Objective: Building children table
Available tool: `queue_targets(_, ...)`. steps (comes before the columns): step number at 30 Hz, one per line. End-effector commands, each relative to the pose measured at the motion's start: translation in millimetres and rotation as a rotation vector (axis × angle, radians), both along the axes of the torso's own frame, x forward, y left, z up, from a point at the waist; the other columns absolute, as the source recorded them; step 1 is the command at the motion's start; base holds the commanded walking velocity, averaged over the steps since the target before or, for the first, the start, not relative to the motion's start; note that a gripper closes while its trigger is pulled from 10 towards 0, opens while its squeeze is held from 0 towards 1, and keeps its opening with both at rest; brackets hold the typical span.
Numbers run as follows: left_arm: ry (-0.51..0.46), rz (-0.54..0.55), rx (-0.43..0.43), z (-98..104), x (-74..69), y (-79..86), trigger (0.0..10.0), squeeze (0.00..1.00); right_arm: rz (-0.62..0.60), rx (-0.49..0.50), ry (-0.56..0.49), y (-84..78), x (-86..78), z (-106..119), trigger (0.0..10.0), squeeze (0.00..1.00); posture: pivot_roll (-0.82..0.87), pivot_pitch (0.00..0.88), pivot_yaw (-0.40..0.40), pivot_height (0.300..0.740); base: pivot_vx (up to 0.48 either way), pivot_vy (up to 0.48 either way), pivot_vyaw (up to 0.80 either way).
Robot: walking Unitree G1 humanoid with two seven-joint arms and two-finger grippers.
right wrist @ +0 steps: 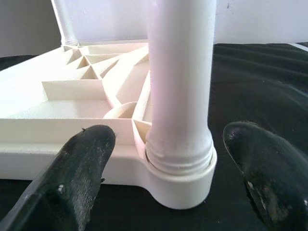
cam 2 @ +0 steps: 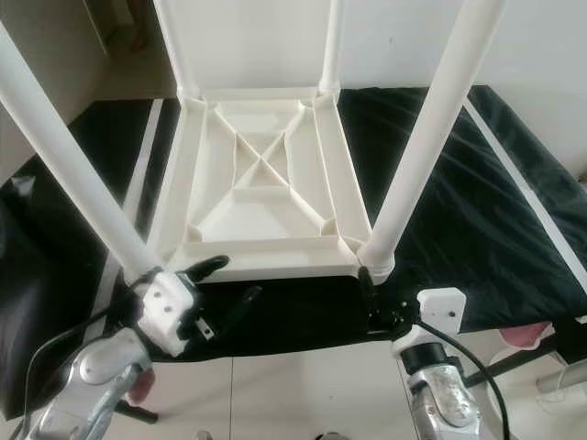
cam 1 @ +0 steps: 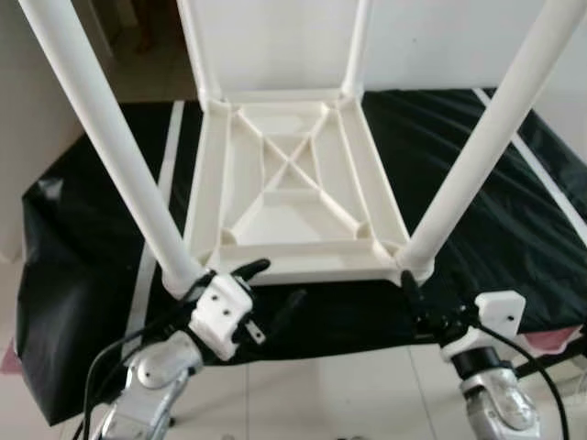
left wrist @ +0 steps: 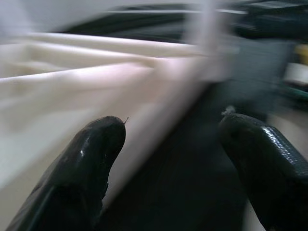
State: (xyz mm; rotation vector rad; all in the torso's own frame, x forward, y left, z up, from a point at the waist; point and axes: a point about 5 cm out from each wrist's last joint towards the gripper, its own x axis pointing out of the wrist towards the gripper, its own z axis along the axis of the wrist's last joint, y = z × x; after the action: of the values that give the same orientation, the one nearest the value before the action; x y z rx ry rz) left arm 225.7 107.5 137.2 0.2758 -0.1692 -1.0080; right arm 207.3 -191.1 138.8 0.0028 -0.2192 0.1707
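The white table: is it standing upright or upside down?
Upside down: the white table lies on the black sheet, ribbed underside showing, legs pointing upward.

Table top (cam 1: 293,197) cream-white, ribbed underside; four legs (cam 1: 110,137) white. Cloth (cam 1: 459,174) black with pale stripes. Floor (cam 1: 348,394) pale tile. Gripper fingers (right wrist: 82,168) glossy black; wrist housings (cam 1: 225,312) white, arms (cam 1: 151,380) silver.

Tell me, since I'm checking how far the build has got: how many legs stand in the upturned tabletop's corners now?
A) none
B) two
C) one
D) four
D: the tabletop lies upside down on the black cloth with a white leg in each corner, two near ones and two far ones; the right gripper sits open around a near leg's base.
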Motion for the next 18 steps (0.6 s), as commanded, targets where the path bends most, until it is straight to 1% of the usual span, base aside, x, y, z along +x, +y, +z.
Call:
queue_targets(1,0.013,-0.068,0.022,0.5,-3.0,-3.7,10.0,0.00,0.035,0.000,0.004,1.9,-1.8,2.7,10.0,0.00,-0.03,0.098,0.012,0.740,0.000,0.000,0.00)
queue_targets(3,0.012,-0.070,0.026,0.7,-2.8,-3.6,10.0,0.00,0.037,-0.002,0.001,1.7,-1.8,3.4,10.0,0.00,-0.03,0.098,0.012,0.740,0.000,0.000,0.00)
queue_targets(5,0.020,-0.107,0.071,-0.6,-2.3,-3.8,10.0,0.00,0.050,-0.009,-0.020,0.8,1.2,11.3,10.0,0.00,-0.03,0.096,0.012,0.740,0.000,0.000,0.00)
queue_targets(7,0.028,-0.141,0.089,-0.3,-1.3,-4.9,10.0,0.00,0.056,-0.014,-0.042,-0.8,6.2,20.1,10.0,0.00,-0.04,0.094,0.010,0.740,0.000,0.000,0.00)
queue_targets(11,0.020,-0.159,0.099,1.0,0.2,-6.9,10.0,0.00,0.059,-0.020,-0.052,-2.1,10.1,25.8,10.0,0.00,-0.04,0.091,0.010,0.740,0.000,0.000,0.00)
queue_targets(13,0.013,-0.180,0.095,4.1,2.0,-11.5,10.0,0.00,0.059,-0.024,-0.066,-1.7,14.7,30.2,10.0,0.00,-0.03,0.085,0.003,0.740,0.000,0.000,0.00)
queue_targets(18,0.011,-0.195,0.085,6.6,2.5,-14.9,10.0,0.00,0.048,-0.031,-0.077,-1.2,18.6,33.2,10.0,0.00,-0.03,0.080,0.001,0.740,0.000,0.000,0.00)
